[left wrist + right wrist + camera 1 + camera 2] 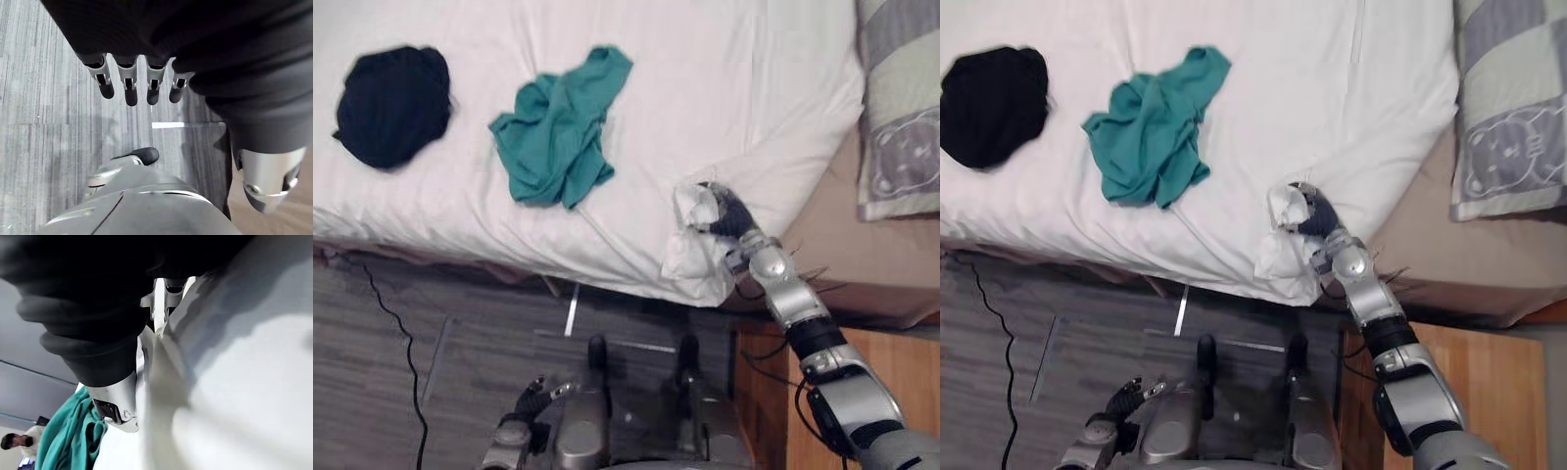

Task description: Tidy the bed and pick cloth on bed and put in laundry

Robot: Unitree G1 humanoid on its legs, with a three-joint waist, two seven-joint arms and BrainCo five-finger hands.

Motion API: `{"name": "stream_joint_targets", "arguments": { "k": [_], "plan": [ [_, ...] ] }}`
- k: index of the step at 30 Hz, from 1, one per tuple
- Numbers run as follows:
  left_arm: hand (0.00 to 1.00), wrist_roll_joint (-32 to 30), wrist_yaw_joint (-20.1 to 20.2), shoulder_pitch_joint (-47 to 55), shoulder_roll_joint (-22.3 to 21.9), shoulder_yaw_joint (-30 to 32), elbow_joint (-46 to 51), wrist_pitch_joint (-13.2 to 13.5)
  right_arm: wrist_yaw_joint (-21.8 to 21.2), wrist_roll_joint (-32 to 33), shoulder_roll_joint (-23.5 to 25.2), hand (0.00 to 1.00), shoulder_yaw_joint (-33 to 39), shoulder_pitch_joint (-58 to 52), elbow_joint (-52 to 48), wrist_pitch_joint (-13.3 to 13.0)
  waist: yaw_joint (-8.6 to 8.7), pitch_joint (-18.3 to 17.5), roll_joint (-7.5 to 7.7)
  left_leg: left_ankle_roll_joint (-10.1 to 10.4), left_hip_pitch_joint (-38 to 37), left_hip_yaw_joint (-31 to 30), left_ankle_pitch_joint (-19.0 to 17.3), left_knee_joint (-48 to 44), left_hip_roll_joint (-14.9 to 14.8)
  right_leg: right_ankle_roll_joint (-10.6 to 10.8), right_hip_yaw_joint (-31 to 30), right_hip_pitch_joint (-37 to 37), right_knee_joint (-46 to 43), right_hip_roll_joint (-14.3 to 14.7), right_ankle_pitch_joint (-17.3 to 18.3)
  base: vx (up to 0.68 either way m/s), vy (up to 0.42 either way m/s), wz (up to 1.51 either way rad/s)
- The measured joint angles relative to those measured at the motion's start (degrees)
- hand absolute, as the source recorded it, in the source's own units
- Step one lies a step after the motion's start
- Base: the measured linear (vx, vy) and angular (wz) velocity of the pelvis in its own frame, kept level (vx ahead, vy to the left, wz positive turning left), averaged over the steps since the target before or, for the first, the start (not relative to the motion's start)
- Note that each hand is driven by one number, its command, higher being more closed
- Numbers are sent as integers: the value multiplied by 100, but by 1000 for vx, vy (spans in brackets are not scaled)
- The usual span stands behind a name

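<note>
Two cloths on white duvet [705, 88]: crumpled teal garment [558, 127], crumpled black bundle [393, 106]. Right hand [729, 213] clenched on bunched duvet corner, likely to straighten it. Left hand [131, 90] slack, empty, low.

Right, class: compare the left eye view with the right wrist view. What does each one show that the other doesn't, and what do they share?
Left eye view: the black cloth and the patterned pillow. Right wrist view: a person in the background. Shared: the teal cloth, the white duvet, and the right hand, fingers curled on the duvet's corner.
</note>
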State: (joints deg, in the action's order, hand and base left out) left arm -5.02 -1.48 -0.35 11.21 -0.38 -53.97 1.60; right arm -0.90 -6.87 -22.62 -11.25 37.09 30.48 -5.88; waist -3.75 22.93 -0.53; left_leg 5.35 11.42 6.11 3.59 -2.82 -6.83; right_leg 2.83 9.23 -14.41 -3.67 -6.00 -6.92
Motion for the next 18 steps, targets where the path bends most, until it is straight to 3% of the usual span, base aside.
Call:
{"name": "stream_joint_targets", "arguments": {
  "k": [2,7,12,13,18],
  "plan": [
    [0,0,-3,-94,-26,-73,9,75,86,10,-144,100,19,70,37,-2,9,45,-68,3,-9,15,1,2,-10,3,-2,0,5,10,3,60,-6,-5],
    [0,2,-5,-299,-46,-186,68,276,190,171,-133,100,495,-202,11,-29,147,52,-77,2,-58,37,0,41,19,10,-2,66,81,-8,1,43,24,1],
    [0,-5,13,-222,-48,-174,164,274,211,267,11,100,1136,-1619,-858,-2,227,-2,4,-12,-599,135,-29,241,30,100,-77,548,208,0,68,26,21,-6],
    [0,-16,13,-84,-47,-170,163,268,211,384,149,0,1305,-2109,-1073,4,323,-145,79,-21,-701,223,-41,311,41,118,-162,613,296,6,72,32,18,-27],
    [0,-116,2,400,-94,-129,122,189,354,799,776,0,2130,-4005,-1291,119,626,-890,321,9,-1138,593,-186,497,12,151,-420,876,526,84,55,78,5,-37]
  ]
}}
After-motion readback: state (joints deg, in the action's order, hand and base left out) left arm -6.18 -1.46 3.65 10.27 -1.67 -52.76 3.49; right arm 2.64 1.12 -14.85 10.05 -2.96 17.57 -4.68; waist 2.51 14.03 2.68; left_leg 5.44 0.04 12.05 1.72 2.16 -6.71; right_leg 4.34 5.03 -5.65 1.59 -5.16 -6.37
